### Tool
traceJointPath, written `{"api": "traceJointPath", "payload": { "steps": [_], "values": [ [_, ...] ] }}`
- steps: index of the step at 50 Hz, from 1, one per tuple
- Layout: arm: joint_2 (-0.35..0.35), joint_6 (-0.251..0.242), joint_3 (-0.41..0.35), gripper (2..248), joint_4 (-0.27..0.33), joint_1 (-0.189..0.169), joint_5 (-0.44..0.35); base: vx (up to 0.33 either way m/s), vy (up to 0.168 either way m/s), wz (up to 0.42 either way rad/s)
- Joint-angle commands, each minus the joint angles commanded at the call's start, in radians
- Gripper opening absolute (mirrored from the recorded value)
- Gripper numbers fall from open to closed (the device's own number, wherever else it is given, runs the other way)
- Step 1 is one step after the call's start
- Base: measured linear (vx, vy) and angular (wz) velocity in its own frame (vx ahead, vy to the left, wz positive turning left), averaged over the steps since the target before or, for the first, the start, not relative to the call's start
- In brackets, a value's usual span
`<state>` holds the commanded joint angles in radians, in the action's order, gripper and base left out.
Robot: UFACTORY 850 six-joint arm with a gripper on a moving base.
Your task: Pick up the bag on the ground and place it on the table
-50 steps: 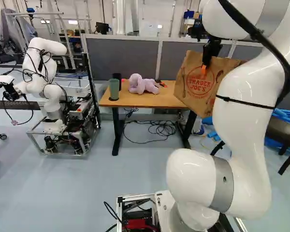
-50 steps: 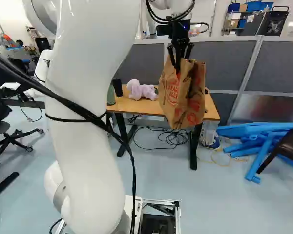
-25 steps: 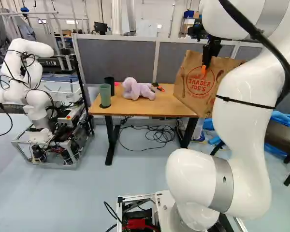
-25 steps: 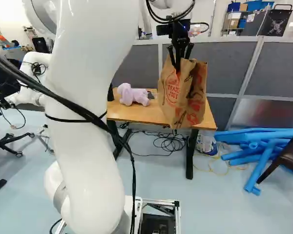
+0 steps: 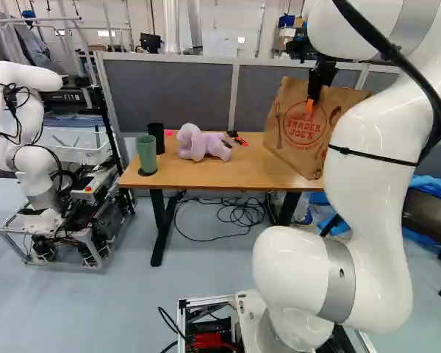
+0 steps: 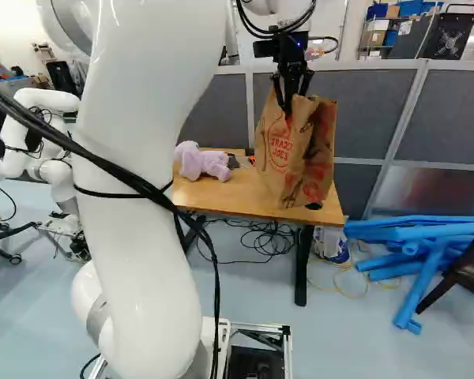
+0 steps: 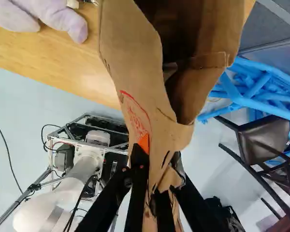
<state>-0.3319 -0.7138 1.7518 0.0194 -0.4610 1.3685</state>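
BASE: moved, advanced toward table (image 5: 206, 176) | TABLE: nearer, displaced leftward in both base views | BAG (image 5: 301, 132): carried forward with gripper (image 6: 287, 109), now closer to table | ANOTHER ROBOT (image 5: 37, 173): appears larger, farther left in left base view, attributed to base travel

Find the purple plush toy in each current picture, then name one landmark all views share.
Left base view: purple plush toy on the table, between green cup and paper bag.
Right base view: plush toy on the table, between arm and bag.
Wrist view: plush toy partly shown, beside the bag.
Shared landmark: paper bag.
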Motion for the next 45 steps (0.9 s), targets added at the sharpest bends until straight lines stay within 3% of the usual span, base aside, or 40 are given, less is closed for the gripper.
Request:
{"api": "traceJointPath", "payload": {
  "steps": [16,45],
  "values": [
    [0.0,0.0,0.0,21,0.0,0.0,0.0,0.138,-0.009,-0.011],
    [0.0,0.0,0.0,21,0.0,0.0,0.0,0.006,0.0,-0.001]
  ]
}}
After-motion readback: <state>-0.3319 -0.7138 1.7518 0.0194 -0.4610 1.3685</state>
